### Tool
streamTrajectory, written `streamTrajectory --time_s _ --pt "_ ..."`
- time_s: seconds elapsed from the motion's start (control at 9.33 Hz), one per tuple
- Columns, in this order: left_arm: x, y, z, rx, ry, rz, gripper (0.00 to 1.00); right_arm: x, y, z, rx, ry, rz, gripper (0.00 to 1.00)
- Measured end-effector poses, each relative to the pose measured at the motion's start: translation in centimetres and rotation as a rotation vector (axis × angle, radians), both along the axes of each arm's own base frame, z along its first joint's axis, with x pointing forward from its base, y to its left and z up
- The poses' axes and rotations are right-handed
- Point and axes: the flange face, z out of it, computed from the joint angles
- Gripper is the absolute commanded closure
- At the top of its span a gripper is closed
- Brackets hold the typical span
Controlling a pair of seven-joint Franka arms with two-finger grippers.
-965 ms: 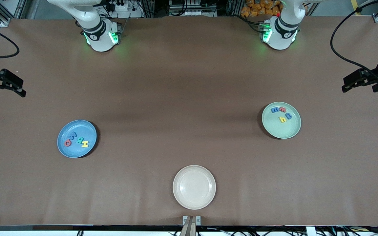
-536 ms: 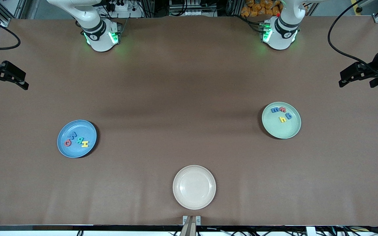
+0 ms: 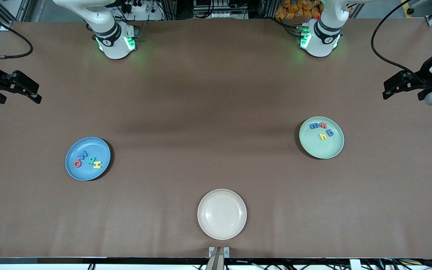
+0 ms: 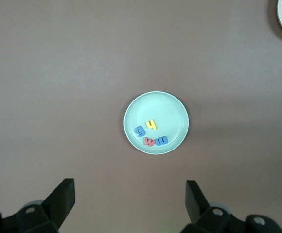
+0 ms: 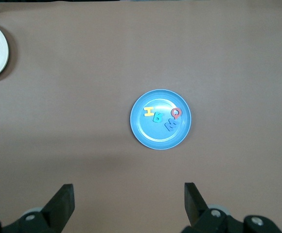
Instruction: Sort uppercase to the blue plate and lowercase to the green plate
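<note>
Foam uppercase letters are gathered on the blue plate at lower left of the frame, lowercase letters on the green plate at right. Both claws, left claw and right claw, are held apart and empty above the brown table near the frame's side edges. A cream plate is seen at bottom centre.

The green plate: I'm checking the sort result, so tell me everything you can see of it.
The green plate is round, shallow and pale mint, with a smooth, plain surface and a low raised rim. It lies flat on the brown table toward the left arm's end, farther from the front camera than the cream plate. Four small foam letters lie clustered off-centre in it: a blue m, a red letter, a blue g-like letter and a yellow h. No hand touches it.
</note>
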Motion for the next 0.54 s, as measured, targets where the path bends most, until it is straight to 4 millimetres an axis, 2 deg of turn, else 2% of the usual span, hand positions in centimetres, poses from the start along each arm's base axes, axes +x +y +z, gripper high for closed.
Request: streamTrajectory --time_s 0.54 --pt "0.0 0.3 0.0 0.000 0.000 -0.006 0.00 0.0 -1.7 0.0 -0.027 0.001 0.029 0.00"
